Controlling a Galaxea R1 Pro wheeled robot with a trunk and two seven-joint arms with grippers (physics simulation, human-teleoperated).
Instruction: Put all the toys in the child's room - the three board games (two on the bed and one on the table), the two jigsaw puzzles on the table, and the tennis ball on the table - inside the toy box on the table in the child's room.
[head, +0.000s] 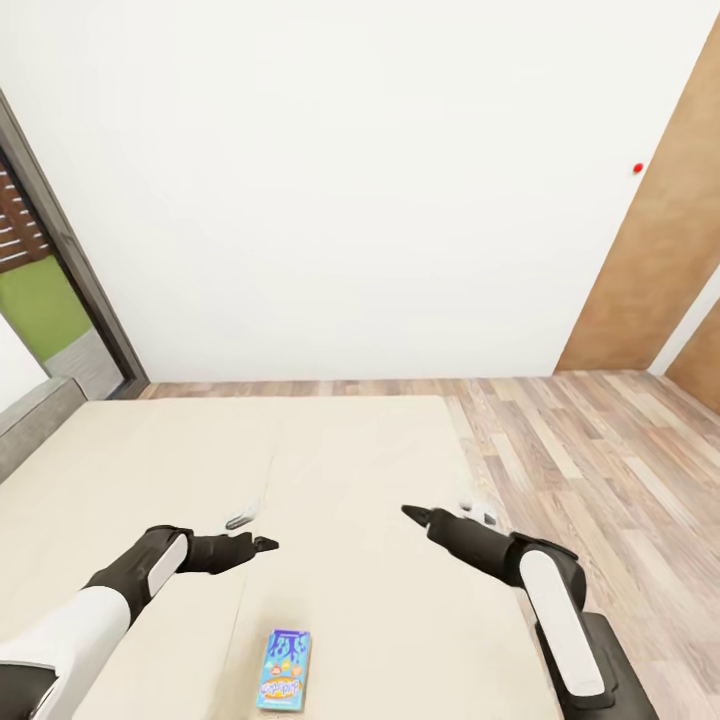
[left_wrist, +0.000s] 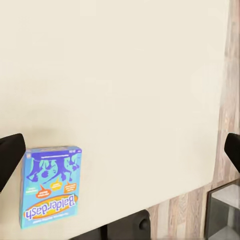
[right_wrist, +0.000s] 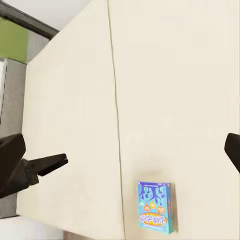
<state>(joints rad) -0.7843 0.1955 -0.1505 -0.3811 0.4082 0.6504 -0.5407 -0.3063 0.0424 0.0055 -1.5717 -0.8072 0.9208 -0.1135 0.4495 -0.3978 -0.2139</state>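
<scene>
Head view: blue board game (head: 284, 670) is noted near the bed's (head: 350, 450) front edge, on the near side of both wide-open claws, left (head: 262, 544) and right (head: 412, 513); a blind reach risks knocking it off.

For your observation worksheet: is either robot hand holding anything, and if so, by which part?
Nothing is held. The left hand and right hand hover open above the beige bed; the small blue board game box lies untouched.

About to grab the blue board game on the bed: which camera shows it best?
Left wrist view: the blue board game is largest there, its cover lettering readable. Head view shows it small near the bottom edge; right wrist view shows it small but whole.
</scene>
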